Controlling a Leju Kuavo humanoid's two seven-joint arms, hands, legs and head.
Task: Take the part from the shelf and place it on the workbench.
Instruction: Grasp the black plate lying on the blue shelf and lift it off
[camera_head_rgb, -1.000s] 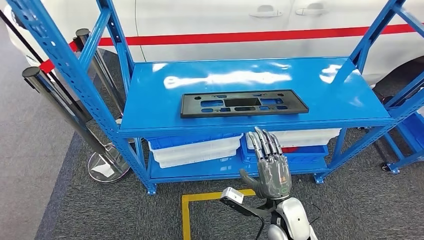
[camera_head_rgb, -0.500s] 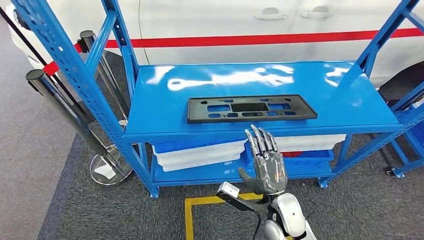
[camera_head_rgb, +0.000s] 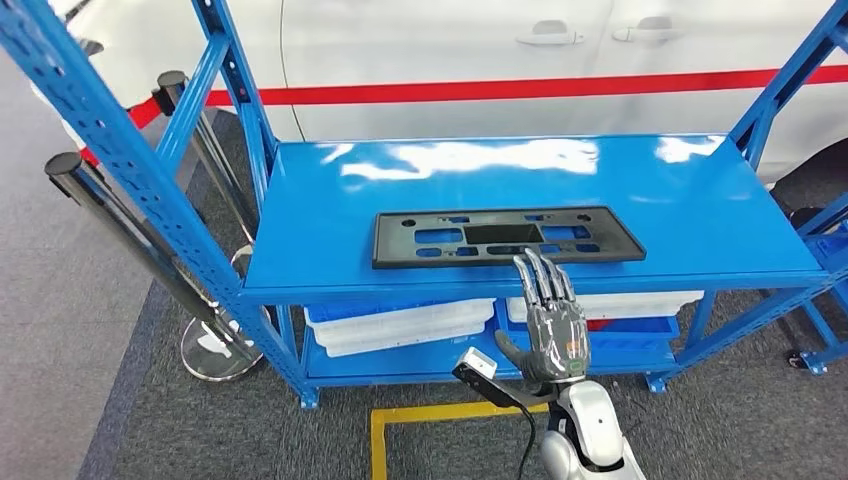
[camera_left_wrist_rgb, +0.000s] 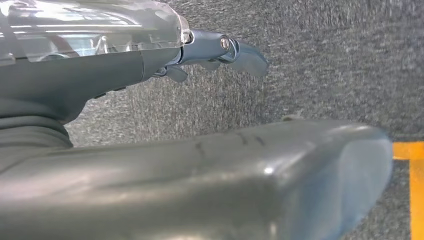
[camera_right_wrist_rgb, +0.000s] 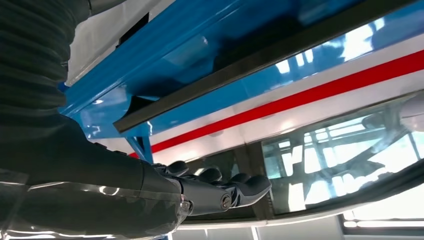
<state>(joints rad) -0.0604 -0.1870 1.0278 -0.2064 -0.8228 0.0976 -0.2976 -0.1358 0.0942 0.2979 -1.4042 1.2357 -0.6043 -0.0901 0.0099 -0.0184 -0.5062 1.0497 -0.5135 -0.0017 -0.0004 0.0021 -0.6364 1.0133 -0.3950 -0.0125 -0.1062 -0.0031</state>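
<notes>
The part (camera_head_rgb: 508, 236) is a long flat black plastic panel with several cutouts. It lies near the front of the blue shelf top (camera_head_rgb: 650, 190). My right hand (camera_head_rgb: 552, 320) is raised in front of the shelf with its fingers straight and apart, holding nothing. Its fingertips reach up to the shelf's front edge, overlapping the part's near edge in the head view. In the right wrist view the part's dark edge (camera_right_wrist_rgb: 250, 65) runs above my right hand (camera_right_wrist_rgb: 215, 192), apart from it. My left hand (camera_left_wrist_rgb: 175, 150) hangs over grey carpet and holds nothing.
A white car (camera_head_rgb: 450, 50) with a red barrier belt in front of it stands right behind the rack. White and blue bins (camera_head_rgb: 400, 320) fill the lower shelf. Stanchion posts on a metal base (camera_head_rgb: 210, 345) stand at the left. Yellow floor tape (camera_head_rgb: 380, 420) lies below. Another blue rack (camera_head_rgb: 825, 250) stands at the right.
My right hand has dropped and shifted a little, and its fingertips reach the shelf's front edge by the part. The camera has shifted a little; the part lies still.
</notes>
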